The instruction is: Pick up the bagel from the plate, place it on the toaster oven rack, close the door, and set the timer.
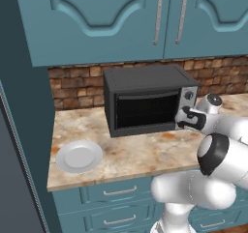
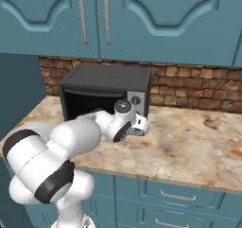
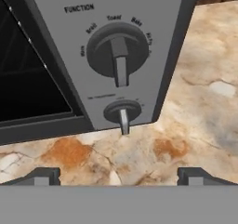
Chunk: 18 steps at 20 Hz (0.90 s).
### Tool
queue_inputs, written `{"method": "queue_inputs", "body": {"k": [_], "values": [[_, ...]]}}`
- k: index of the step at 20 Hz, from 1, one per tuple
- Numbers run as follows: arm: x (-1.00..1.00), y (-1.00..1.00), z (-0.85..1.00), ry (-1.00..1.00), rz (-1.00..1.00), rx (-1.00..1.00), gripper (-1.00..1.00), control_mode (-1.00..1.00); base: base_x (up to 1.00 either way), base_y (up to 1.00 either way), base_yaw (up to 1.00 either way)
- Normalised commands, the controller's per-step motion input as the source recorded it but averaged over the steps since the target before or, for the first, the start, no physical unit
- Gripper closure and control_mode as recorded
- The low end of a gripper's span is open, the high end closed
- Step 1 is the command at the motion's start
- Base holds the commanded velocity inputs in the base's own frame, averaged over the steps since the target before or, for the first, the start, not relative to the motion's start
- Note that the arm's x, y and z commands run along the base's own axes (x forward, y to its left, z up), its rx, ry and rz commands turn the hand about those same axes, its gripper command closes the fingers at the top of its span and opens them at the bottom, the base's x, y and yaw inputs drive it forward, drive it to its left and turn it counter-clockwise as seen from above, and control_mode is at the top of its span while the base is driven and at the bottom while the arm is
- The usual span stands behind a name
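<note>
The black toaster oven (image 1: 145,89) stands on the counter with its door (image 1: 145,111) shut flat against the front. My gripper (image 1: 186,118) hovers just in front of the silver control panel (image 3: 125,14) at the oven's right end, open, its fingertips (image 3: 44,175) wide apart with nothing between them. Straight ahead in the hand view are a large function knob (image 3: 118,49) and a small lower knob (image 3: 122,111), both pointing down. The pale plate (image 1: 79,156) lies bare at the counter's front left. The bagel and the rack are hidden behind the dark glass (image 3: 28,79).
The marble counter (image 2: 189,142) stretches to the right of the oven. A brick backsplash (image 2: 198,87) runs behind it, with teal upper cabinets (image 1: 121,19) overhead and drawers (image 1: 116,193) below. A tall dark panel (image 1: 19,130) bounds the counter's left end.
</note>
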Motion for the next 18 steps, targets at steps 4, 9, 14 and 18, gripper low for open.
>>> {"method": "queue_inputs", "body": {"k": [4, 9, 14, 18], "values": [[0.35, -0.27, -0.20, 0.00, 0.00, 0.03, -1.00, -1.00, 0.00, 0.00, 0.00], [0.21, -0.18, -0.26, 0.00, 0.00, 0.04, -1.00, -1.00, 0.00, 0.00, 0.00], [0.20, 0.00, -0.22, 0.00, 0.00, 0.05, -1.00, -1.00, 0.00, 0.00, 0.00], [0.28, 0.00, -0.19, 0.00, 0.00, 0.05, -1.00, -1.00, 0.00, 0.00, 0.00]]}}
